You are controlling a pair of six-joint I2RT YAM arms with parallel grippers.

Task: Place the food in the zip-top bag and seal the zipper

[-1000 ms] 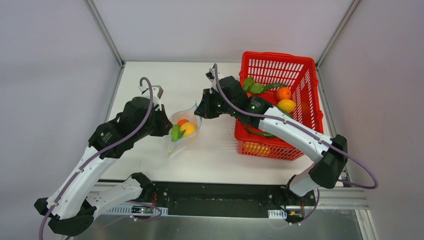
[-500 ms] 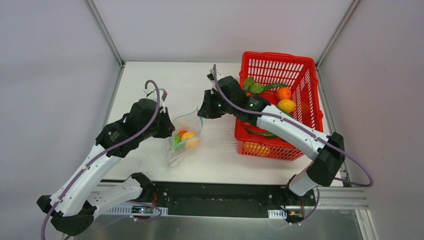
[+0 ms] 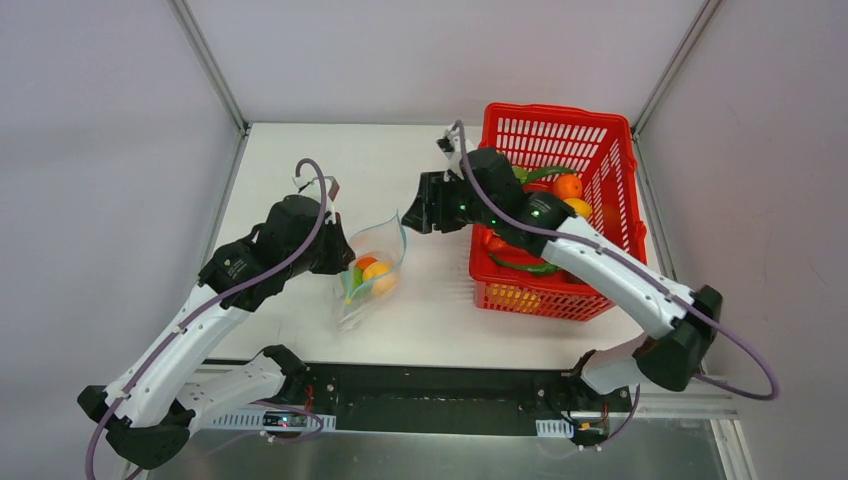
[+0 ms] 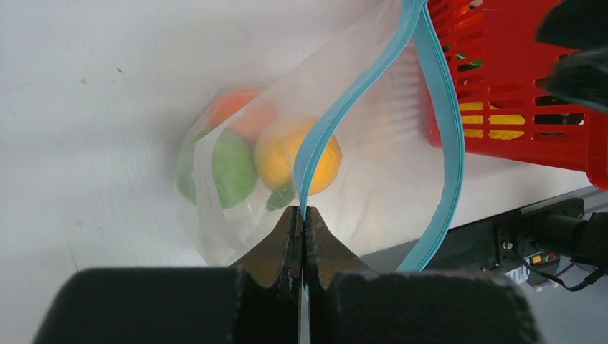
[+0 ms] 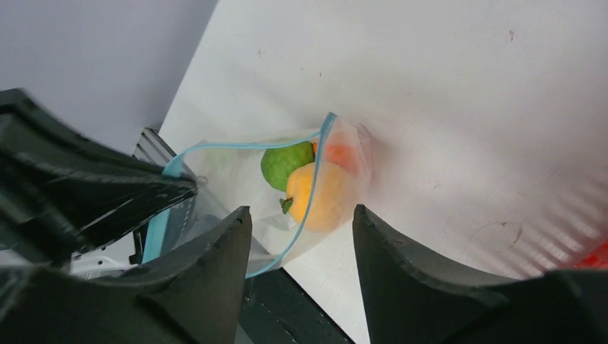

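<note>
On the white table (image 3: 300,160), at 2 o'clock, stands the red plastic mesh basket (image 3: 600,150), at its 9 o'clock the clear crinkly zip-top bag (image 3: 375,245) with round orange and green food (image 4: 279,158) inside, the left gripper (image 4: 302,215) clenched on the thin teal zipper (image 4: 453,129), the right gripper (image 5: 300,211) parted, empty.

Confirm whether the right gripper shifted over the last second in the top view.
Yes. The right gripper moved right, away from the zip-top bag and closer to the red basket, which stayed put.
</note>
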